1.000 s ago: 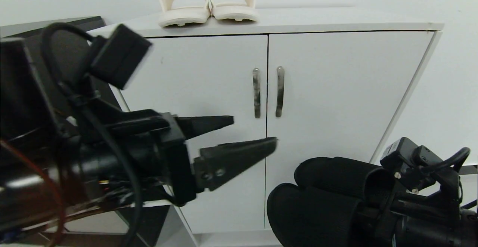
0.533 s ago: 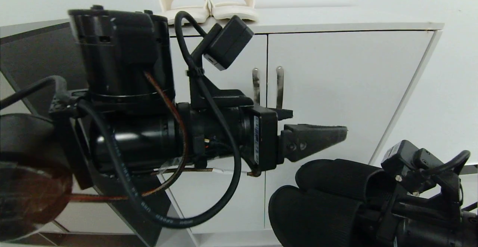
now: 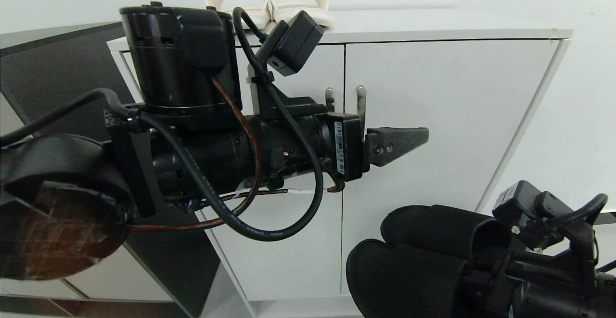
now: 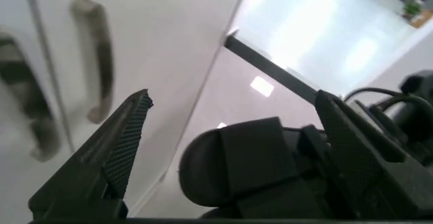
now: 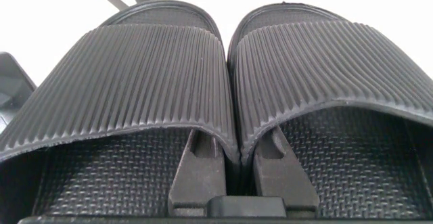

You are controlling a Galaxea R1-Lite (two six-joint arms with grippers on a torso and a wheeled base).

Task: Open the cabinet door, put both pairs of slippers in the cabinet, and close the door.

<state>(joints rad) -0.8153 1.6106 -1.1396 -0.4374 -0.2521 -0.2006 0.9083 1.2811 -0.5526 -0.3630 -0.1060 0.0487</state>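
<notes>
Cabinet [image 3: 447,116] of white board stands with both doors shut. Its left door [image 3: 288,241] and right door [image 3: 457,92] meet at a thin seam, and a metal bar handle sits on each side of it: the left handle [image 3: 329,97] and the right handle [image 3: 360,100].

A pair of cream slippers [image 3: 293,3] lies side by side on the cabinet top, above the left door and partly behind the left arm.

A pair of black slippers [image 3: 423,255] is held low in front of the right door, toes toward the cabinet. The right hand [image 5: 237,173] is clamped on them. One finger reaches under each ribbed strap, and the two fingers press the slippers' inner walls together.

The left hand [image 3: 409,140] hangs in front of the right door at handle height, just past the right handle. Its fingers [image 4: 128,149] stand well apart with nothing between them. Whether it touches the door cannot be told.

A dark panel [image 3: 48,68] leans beside the cabinet's left end, and a pale wall [image 3: 587,116] rises behind.
</notes>
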